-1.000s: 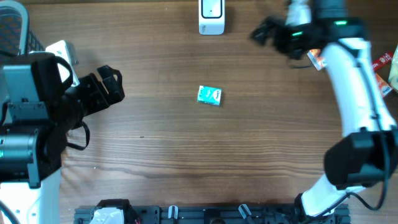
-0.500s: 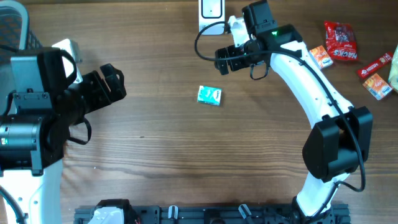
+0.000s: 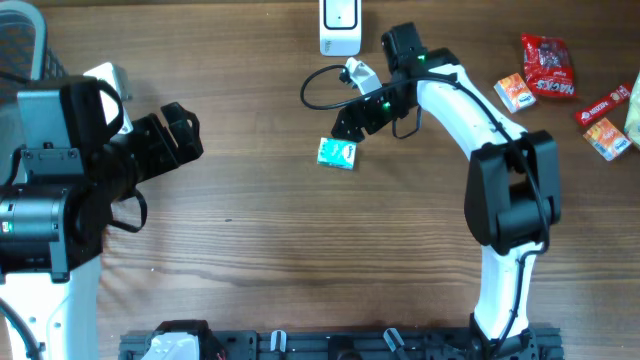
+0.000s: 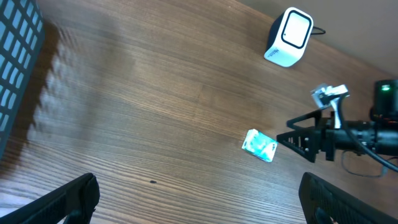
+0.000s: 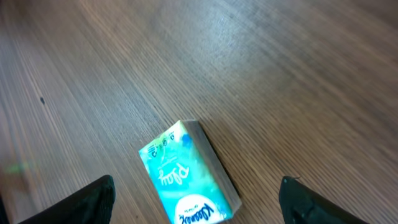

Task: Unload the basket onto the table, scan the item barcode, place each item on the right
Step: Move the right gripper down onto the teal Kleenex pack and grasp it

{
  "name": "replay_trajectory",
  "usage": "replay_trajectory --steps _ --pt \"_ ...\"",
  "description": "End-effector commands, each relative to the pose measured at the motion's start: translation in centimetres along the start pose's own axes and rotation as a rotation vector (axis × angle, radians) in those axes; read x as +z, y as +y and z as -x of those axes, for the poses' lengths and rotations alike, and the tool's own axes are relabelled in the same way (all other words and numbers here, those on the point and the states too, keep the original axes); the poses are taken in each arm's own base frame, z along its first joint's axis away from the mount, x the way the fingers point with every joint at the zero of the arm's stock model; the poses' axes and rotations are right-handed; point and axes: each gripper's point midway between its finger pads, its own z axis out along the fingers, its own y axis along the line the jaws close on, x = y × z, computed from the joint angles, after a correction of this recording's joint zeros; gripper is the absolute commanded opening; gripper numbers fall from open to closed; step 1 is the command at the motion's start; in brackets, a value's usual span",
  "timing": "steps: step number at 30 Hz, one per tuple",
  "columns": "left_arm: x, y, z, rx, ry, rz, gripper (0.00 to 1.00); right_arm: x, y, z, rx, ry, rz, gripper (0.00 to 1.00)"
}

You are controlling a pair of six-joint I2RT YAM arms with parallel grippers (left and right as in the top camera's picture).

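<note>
The item, a small teal tissue packet (image 3: 337, 153), lies flat on the wooden table near its middle. My right gripper (image 3: 347, 125) hangs just above its far side, open. In the right wrist view the packet (image 5: 186, 176) sits between the two spread fingers of that gripper (image 5: 196, 199), with table showing on both sides and no contact. A white barcode scanner (image 3: 340, 28) stands at the table's far edge. My left gripper (image 3: 180, 135) stays open at the left, far from the packet (image 4: 260, 145). No barcode shows on the packet.
Several red and orange snack packets (image 3: 547, 65) lie at the far right. A dark mesh basket (image 3: 20, 50) stands at the far left corner. A cable (image 3: 320, 85) loops beside the right wrist. The scanner (image 4: 288, 37) faces the table's middle.
The right arm has swung from the far right corner leftward and down over the teal packet. The left arm and the packet have not moved.
</note>
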Motion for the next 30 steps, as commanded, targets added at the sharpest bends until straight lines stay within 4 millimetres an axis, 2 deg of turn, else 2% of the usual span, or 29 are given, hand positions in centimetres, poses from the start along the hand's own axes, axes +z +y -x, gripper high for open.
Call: replay_trajectory --steps 1,5,6,11,20,24,27,30 --pt "0.0 0.4 0.2 -0.014 -0.008 0.019 1.00 2.2 0.3 -1.3 0.008 0.026 0.086 0.79" --pt "0.0 0.4 0.2 -0.014 -0.008 0.019 1.00 3.9 -0.1 -2.2 0.100 0.056 0.111 0.60" --pt "0.0 0.4 0.2 -0.014 -0.008 0.019 1.00 4.1 0.0 -2.4 0.107 0.061 0.124 0.59" --pt "0.0 0.4 0.2 -0.014 -0.008 0.019 1.00 5.2 -0.4 -3.6 0.148 0.099 0.132 0.58" --pt "0.0 0.4 0.2 -0.014 -0.008 0.019 1.00 4.9 0.4 -5.1 0.177 0.163 0.154 0.58" --pt "0.0 0.4 0.2 -0.014 -0.008 0.019 1.00 4.8 0.7 -5.6 0.197 0.184 0.162 0.49" --pt "0.0 0.4 0.2 -0.014 -0.008 0.019 1.00 4.8 0.6 -5.5 0.221 0.182 0.158 0.35" --pt "0.0 0.4 0.2 -0.014 -0.008 0.019 1.00 4.9 1.0 -5.7 0.223 0.192 0.165 0.35"
